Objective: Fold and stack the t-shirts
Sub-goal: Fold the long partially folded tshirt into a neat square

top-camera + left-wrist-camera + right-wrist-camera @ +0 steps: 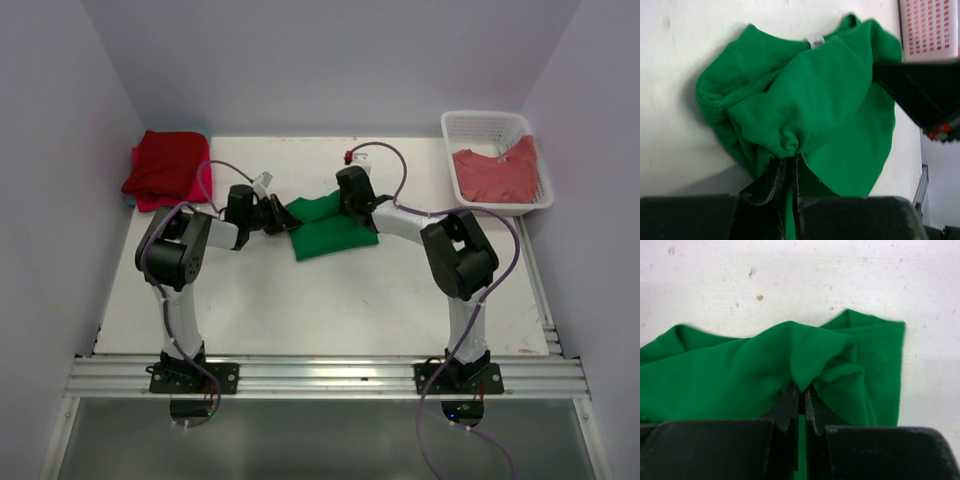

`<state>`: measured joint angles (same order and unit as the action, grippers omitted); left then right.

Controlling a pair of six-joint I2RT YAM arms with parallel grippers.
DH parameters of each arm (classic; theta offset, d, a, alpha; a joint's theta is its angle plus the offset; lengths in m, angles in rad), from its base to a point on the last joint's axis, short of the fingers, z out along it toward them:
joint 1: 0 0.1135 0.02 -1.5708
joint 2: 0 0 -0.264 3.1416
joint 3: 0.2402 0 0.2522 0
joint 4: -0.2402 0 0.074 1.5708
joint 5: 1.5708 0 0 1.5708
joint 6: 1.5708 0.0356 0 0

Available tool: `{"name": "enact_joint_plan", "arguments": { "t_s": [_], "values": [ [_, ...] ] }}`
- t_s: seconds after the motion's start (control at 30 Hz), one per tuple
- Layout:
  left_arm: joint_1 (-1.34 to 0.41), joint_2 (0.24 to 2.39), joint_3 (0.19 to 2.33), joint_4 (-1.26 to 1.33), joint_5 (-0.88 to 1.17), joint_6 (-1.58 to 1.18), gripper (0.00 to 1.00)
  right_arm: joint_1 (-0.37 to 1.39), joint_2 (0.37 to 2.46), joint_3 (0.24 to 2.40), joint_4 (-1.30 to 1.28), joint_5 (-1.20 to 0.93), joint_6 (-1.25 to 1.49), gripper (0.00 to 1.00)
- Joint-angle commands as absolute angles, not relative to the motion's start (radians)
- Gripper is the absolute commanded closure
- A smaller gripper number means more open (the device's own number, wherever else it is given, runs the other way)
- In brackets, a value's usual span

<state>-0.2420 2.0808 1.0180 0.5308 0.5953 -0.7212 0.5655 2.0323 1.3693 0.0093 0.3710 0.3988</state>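
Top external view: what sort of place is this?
Probably a lab test cell: plain walls box in a white table, left arm and right arm are bolted to an aluminium rail, and a salmon t-shirt sits in a basket.

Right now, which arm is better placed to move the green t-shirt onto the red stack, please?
Likely left: left tool and right tool both pinch the green t-shirt; the red stack lies leftward.

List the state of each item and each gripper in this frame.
green t-shirt, bunched and partly folded, pinched on two sides.
left gripper, shut on the green t-shirt.
right gripper, shut on the green t-shirt.
red t-shirt, folded, at the far left corner.
salmon t-shirt, unfolded, lying in the basket.
basket, upright at the far right.
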Motion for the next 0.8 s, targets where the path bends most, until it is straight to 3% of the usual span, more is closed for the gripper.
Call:
{"name": "enact_joint_plan", "arguments": {
  "t_s": [0.0, 0.17, 0.43, 0.53, 0.7, 0.77],
  "values": [
    [-0.253, 1.944, 0.846, 0.497, 0.540, -0.676, 1.00, 0.571, 1.938, 1.324, 0.037, 0.380, 0.397, 1.00],
    [-0.253, 1.783, 0.804, 0.439, 0.529, -0.649, 1.00, 0.569, 1.866, 1.261, 0.054, 0.394, 0.376, 1.00],
    [-0.255, 1.700, 0.979, 0.331, 0.522, -0.618, 1.00, 0.571, 1.779, 1.256, 0.069, 0.391, 0.334, 1.00],
    [-0.255, 1.742, 1.058, 0.317, 0.492, -0.604, 1.00, 0.566, 1.808, 1.313, 0.061, 0.393, 0.321, 1.00],
    [-0.230, 1.997, 1.294, 0.302, 0.495, -0.594, 0.95, 0.563, 1.930, 1.449, 0.022, 0.449, 0.333, 1.00],
    [-0.206, 2.131, 1.396, 0.343, 0.544, -0.638, 0.83, 0.563, 2.000, 1.523, 0.003, 0.480, 0.359, 1.00]
  ]
}}
